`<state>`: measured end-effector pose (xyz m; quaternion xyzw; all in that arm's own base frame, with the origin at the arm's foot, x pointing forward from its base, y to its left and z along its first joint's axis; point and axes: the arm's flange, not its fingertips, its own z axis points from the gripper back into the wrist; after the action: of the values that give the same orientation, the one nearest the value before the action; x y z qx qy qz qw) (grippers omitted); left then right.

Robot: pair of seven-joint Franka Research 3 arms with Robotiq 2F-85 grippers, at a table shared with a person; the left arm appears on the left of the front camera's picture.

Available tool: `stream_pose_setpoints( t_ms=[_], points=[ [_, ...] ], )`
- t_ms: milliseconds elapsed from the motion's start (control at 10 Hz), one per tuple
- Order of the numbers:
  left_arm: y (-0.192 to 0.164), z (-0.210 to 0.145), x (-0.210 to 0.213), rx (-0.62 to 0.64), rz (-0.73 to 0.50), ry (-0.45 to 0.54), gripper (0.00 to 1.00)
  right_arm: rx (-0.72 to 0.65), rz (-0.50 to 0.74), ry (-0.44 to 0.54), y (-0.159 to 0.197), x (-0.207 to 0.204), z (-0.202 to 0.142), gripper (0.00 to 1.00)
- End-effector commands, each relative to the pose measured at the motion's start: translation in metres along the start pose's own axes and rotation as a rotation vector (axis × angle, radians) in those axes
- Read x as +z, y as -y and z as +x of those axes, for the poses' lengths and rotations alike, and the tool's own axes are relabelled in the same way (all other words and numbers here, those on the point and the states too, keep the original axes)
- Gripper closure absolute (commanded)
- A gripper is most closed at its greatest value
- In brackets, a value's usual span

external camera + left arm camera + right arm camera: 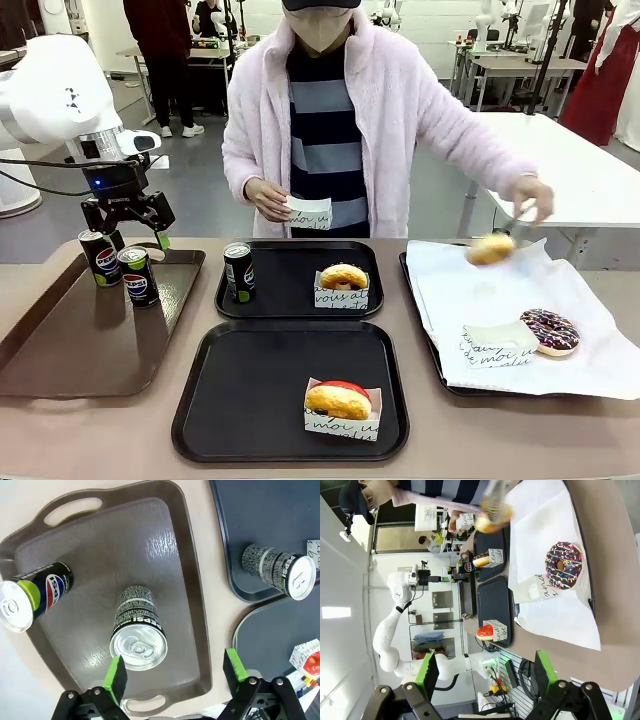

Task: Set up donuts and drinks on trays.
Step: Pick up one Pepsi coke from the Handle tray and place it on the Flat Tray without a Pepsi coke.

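Observation:
My left gripper (138, 239) hangs open just above two drinks (100, 258) (138, 275) standing on the brown handled tray (60, 340). In the left wrist view its jaws (175, 672) stand wide, with one can's silver top (139, 649) close to the left pad. A third can (238, 271) and a golden donut (343, 283) in a sleeve sit on the far black tray (290, 300). The near black tray (250, 390) holds a red-iced donut (341, 405). My right gripper (485, 672) is open and holds nothing, held back from the donuts.
The person across the table lifts a golden donut (490, 249) with tongs over the white-paper-lined tray (440, 385), and the other hand holds an empty sleeve (308, 212). A chocolate sprinkled donut (550, 330) and a loose sleeve (498, 345) lie on the paper.

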<state>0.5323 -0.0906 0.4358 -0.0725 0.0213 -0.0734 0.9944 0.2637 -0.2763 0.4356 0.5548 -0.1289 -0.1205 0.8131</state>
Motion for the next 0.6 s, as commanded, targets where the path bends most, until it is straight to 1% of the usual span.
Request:
stream_pose_setpoints(
  t_ms=[0,200,500],
  points=[
    [-0.002,-0.008,-0.008,0.007,0.020,0.037,0.00,0.008,0.014,0.004,-0.001,0.000,0.001,0.00],
    [0.002,-0.018,-0.009,-0.011,0.048,0.074,0.00,0.008,0.014,0.004,-0.001,0.000,0.001,0.00],
    [0.006,-0.029,-0.001,-0.034,0.054,0.090,0.00,0.008,0.014,0.004,-0.001,0.000,0.001,0.00]
  ],
)
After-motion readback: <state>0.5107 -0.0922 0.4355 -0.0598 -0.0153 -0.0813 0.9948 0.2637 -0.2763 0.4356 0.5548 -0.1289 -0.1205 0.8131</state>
